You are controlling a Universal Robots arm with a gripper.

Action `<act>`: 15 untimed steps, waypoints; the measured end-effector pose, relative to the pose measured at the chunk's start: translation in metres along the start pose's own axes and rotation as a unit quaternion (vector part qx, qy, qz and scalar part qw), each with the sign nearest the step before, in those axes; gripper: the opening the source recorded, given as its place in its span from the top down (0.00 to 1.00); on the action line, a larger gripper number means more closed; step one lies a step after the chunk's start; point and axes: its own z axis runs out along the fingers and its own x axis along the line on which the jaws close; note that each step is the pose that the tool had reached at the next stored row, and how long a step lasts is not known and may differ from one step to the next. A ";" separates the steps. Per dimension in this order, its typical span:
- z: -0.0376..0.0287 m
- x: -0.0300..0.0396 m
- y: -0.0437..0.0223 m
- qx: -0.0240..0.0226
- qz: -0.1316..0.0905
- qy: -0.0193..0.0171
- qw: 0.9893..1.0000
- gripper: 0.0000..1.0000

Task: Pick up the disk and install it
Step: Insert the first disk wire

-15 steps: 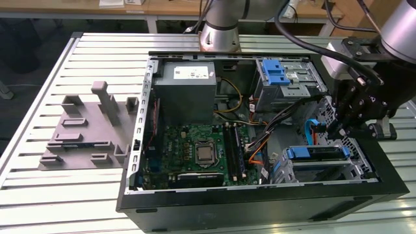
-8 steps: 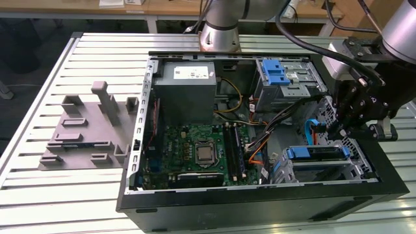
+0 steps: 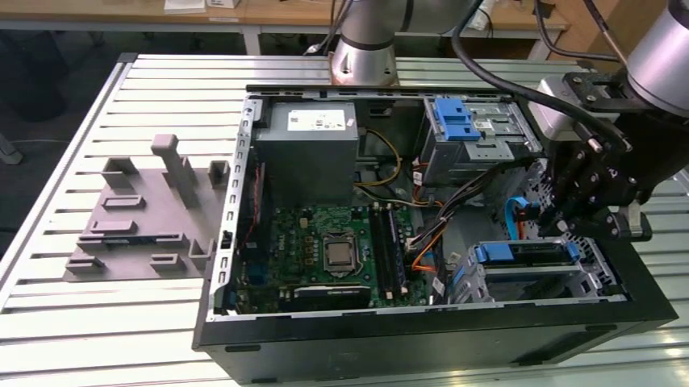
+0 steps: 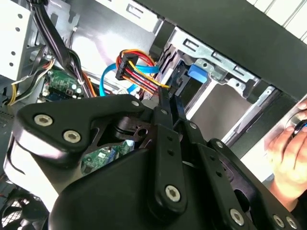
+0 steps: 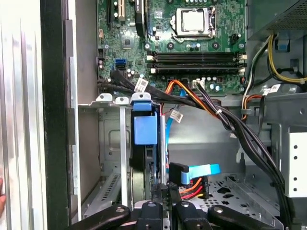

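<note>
1. Exterior view: slatted aluminium table [image 3: 161, 89] under everything, with wooden benches [image 3: 269, 12] beyond its far edge.
2. On the table toward the exterior view's left edge, a grey moulded fixture [image 3: 140, 218] with upright posts and slots.
3. Across the table's middle and right, an open black computer case [image 3: 431, 330] lying on its side, green motherboard [image 3: 334, 250] facing up.
4. At the case's far edge, a grey power-supply box [image 3: 312, 141] carrying a white sticker [image 3: 318, 121], print too small to make out; beside it, a ridged blue latch [image 3: 463, 121] on the upper drive cage.
5. Standing in the metal bay at the case's near corner on the exterior view's right: the disk [image 3: 522, 252], blue frame uppermost; seen edge-on in the first wrist view [image 5: 145, 129] and in the second wrist view [image 4: 196, 72].
6. Rising from the table's far edge, the silver arm [image 3: 372, 40], looped over the case's edge on the exterior view's right and pointed down into it.
7. Hanging just above the disk's bay, the black gripper [image 3: 582, 218]; narrow in both wrist views [image 5: 165, 194] [image 4: 173, 91], fingers nearly together, nothing visibly clamped, tips close beside the disk's blue frame and the red-yellow cable plug [image 4: 136, 72].
8. Outside the case wall in the second wrist view, a person's hand [image 4: 288, 148].
</note>
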 end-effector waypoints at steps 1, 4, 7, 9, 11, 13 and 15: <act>0.0001 0.0000 -0.0005 -0.006 0.000 0.000 1.000 0.82; 0.0006 0.0001 -0.0013 -0.015 0.000 0.001 1.000 0.82; 0.0007 0.0004 -0.0013 -0.016 0.000 0.001 1.000 0.82; 0.0007 0.0004 -0.0014 -0.016 0.000 0.001 1.000 0.82; 0.0007 0.0005 -0.0013 -0.016 0.000 0.001 1.000 0.82; 0.0007 0.0005 -0.0014 -0.016 0.000 0.001 1.000 0.82; 0.0007 0.0012 -0.0014 -0.016 0.000 0.001 1.000 0.82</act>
